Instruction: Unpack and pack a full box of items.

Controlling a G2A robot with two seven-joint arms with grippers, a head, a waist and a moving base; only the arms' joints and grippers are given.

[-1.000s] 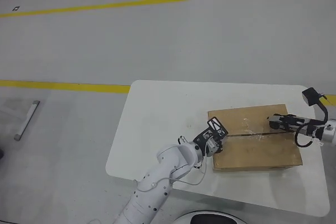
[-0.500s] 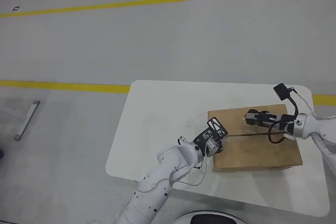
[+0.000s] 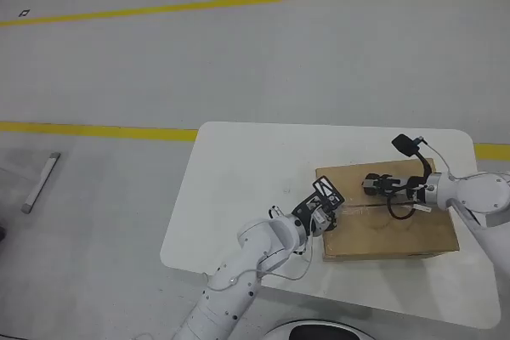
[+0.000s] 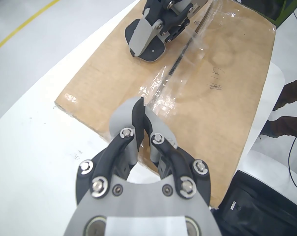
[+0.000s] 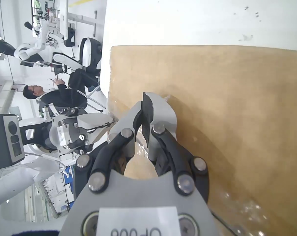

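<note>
Box (image 3: 408, 234) of brown cardboard sits flat on the right half of the white worktop (image 3: 238, 170) in the top view, its flaps down and a taped seam (image 3: 382, 202) crossing the lid. Bare surface shows along every edge: a narrow strip on the far side and on the right, a wider one toward the robot, and the whole left half lies open. The left end effector (image 3: 329, 212) is at the box's left edge, where the seam ends. The right end effector (image 3: 371, 184) lies over the lid just beyond the seam, near the middle, and its arm comes in across the right side of the box.

In the left wrist view the left end effector (image 4: 141, 101) is clenched, fingertips together at the lid's edge over wrinkled clear tape (image 4: 160, 94) — nothing can be made out between them. Farther along the seam (image 4: 178, 60), the right end effector (image 4: 144, 47) lies low on the cardboard, apparently touching it, fingers closed.

In the right wrist view the right end effector (image 5: 146, 101) is clenched and empty, close over the lid. The box's near edge (image 5: 111, 74) stops short of the worktop's rim (image 5: 104, 50) — a clear strip lies there. Past the box's left edge, open white worktop (image 5: 187, 13) stretches away.
</note>
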